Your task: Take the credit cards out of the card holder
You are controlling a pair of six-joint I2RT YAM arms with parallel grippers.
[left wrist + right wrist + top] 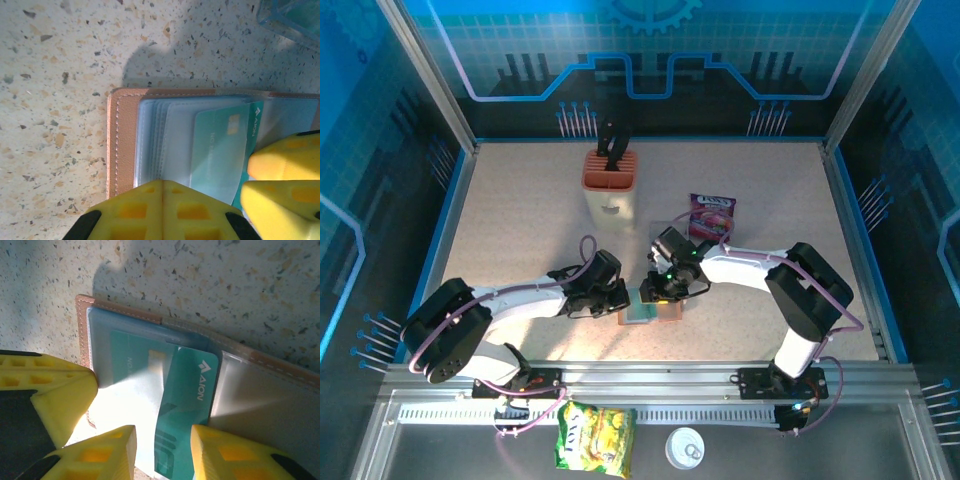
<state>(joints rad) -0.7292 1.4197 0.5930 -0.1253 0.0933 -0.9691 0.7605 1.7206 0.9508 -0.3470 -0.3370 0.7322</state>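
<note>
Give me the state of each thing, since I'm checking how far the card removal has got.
Brown leather-like folding card holder: lying open on the table, pockets up.
Teal plastic credit card: sticking partly out of the holder.
Left gripper: jaws shut, tips on the holder.
Right gripper: jaws apart, astride the card's free end.
Orange-topped beige knife block: upright.
Purple snack packet: lying flat.

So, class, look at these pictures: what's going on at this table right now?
Two robot arms are working on a brown card holder lying open on the table. The left gripper, shut, seems to press down on its pockets. The right gripper hovers with jaws apart over a teal card that sticks partway out of a pocket. That card is not out yet.
</note>
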